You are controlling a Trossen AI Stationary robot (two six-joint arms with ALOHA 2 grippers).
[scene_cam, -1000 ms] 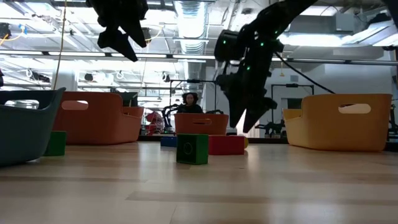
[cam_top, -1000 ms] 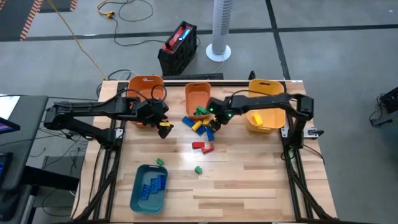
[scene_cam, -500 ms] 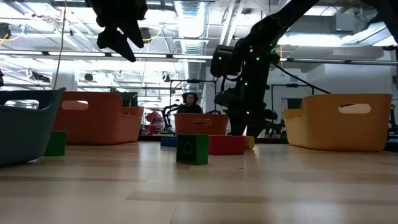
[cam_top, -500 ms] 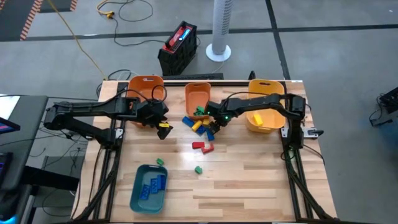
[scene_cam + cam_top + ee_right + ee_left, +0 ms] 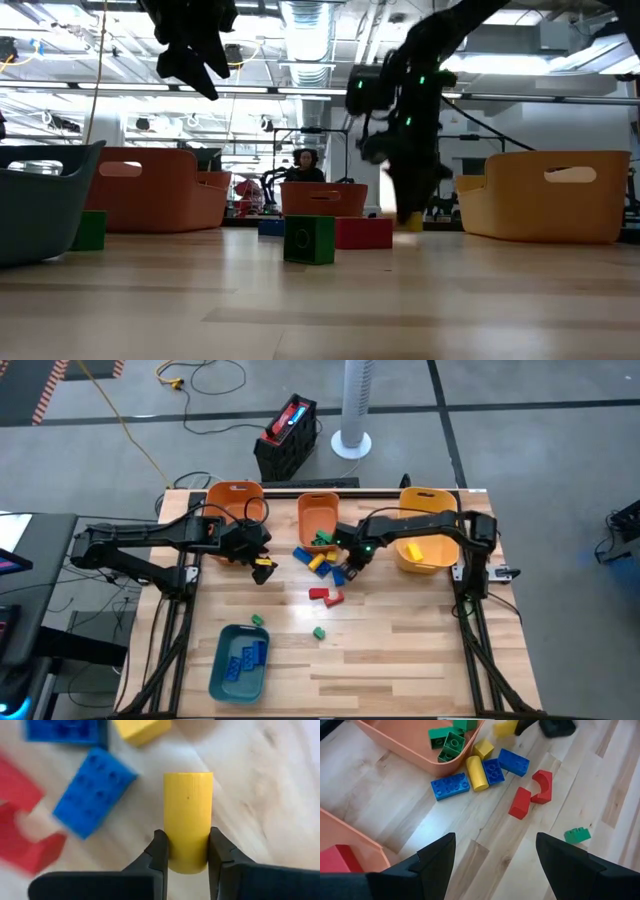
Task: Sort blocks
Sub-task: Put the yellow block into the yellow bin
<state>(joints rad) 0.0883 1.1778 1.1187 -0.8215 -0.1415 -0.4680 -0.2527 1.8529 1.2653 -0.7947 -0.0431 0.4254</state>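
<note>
My right gripper [image 5: 350, 567] is down among the blocks in front of the middle orange bin [image 5: 318, 512], shut on a yellow cylinder block [image 5: 188, 815]. Blue and yellow blocks [image 5: 480, 770] lie flat on the table beside it. Two red blocks [image 5: 325, 596] and two green blocks [image 5: 319, 632] lie nearer the front. My left gripper [image 5: 495, 862] hangs open above the table near the left orange bin [image 5: 235, 500], with nothing between its fingers. My right gripper pinches the yellow cylinder's curved sides near one end [image 5: 188, 857] between its two fingers [image 5: 159, 851]. The fingers come from above, slanting down. The cylinder's length runs on ahead of the fingertips. Its other end sticks out free; I cannot tell whether it is clear of the table.
A yellow bin [image 5: 425, 545] stands at the back right. A teal bin [image 5: 240, 660] with blue blocks stands at the front left. Green blocks lie in the middle orange bin [image 5: 420, 750]. A red block shows in the left orange bin [image 5: 340, 857].
My right gripper has gone down to the blocks in front of the middle orange bin and shut on the yellow cylinder, taking hold of it.
</note>
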